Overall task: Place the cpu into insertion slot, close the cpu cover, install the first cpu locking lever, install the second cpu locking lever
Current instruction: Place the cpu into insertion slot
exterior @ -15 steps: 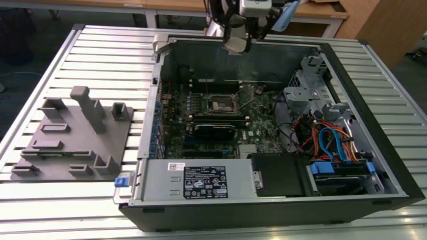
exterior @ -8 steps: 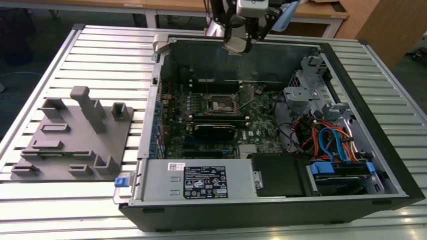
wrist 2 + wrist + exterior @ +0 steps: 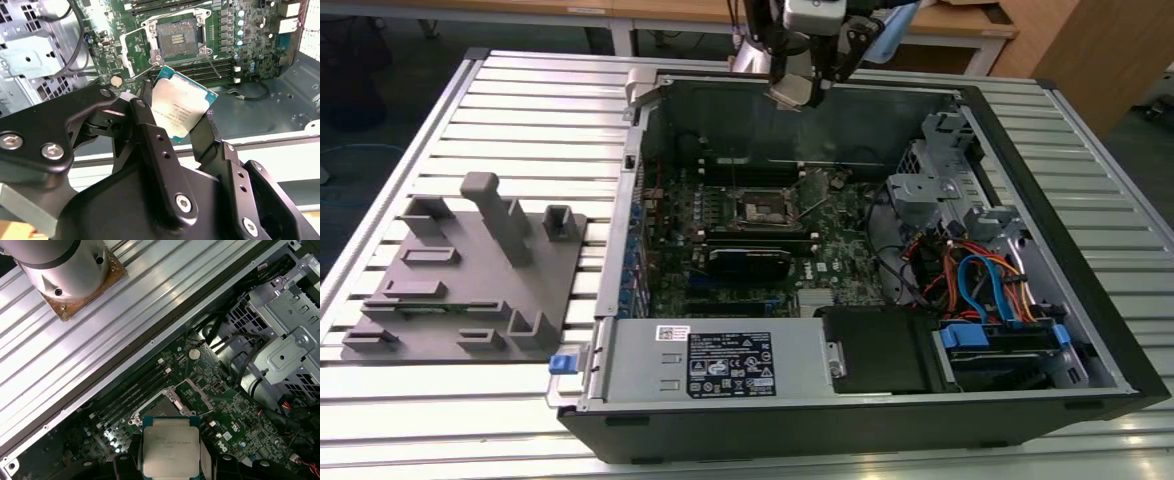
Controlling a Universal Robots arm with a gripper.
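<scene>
1. Nearest in the second wrist view is the one gripper (image 3: 177,114). Its two black fingers (image 3: 150,135) pinch a single cpu (image 3: 186,97) by opposite edges, the jaws drawn in to the chip's width.
2. The cpu is tilted with its silver top toward the camera. It is held in the air, apart from the board below. In the first wrist view the cpu (image 3: 170,445) shows between the same two fingers.
3. Beyond the chip lies one insertion slot (image 3: 177,39), uncovered, its dark contact field showing inside a silver rim on the green motherboard (image 3: 250,30).
4. One cpu cover (image 3: 125,50) stands raised at one side of the slot. Two thin wire levers angle away from the slot's corners: the first locking lever (image 3: 141,73) and the second locking lever (image 3: 213,63).
5. One round coin cell (image 3: 116,80) sits just past the cover.
6. In the exterior view the gripper (image 3: 798,95) hangs above the far wall of one open computer case (image 3: 1107,330), with the slot (image 3: 765,208) well below it, mid-board.
7. Outside the case, on the slatted table (image 3: 534,110), one grey fixture plate (image 3: 454,290) lies at the exterior view's left.
</scene>
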